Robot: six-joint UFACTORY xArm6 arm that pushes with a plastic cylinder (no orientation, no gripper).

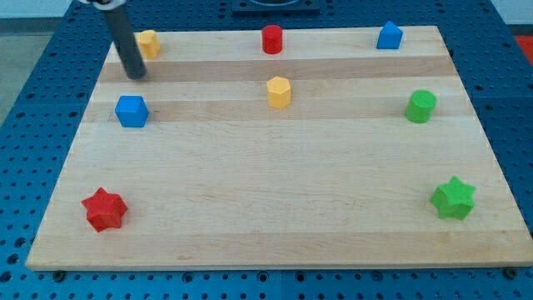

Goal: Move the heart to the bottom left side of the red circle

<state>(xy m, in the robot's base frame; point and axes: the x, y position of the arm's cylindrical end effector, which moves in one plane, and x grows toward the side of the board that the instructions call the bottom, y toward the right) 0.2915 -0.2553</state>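
Note:
The yellow heart (148, 42) lies near the board's top left corner. The red circle (272, 39) stands at the top middle, far to the heart's right. My tip (136, 76) rests on the board just below and slightly left of the heart, a small gap apart from it. The rod partly covers the heart's left edge. The tip is above the blue block (132, 111).
A yellow hexagon (279, 92) sits below the red circle. A blue block (389, 36) is at the top right, a green cylinder (420, 106) at the right, a green star (453, 198) at the bottom right, and a red star (104, 208) at the bottom left. The wooden board (266, 242) lies on a blue pegboard.

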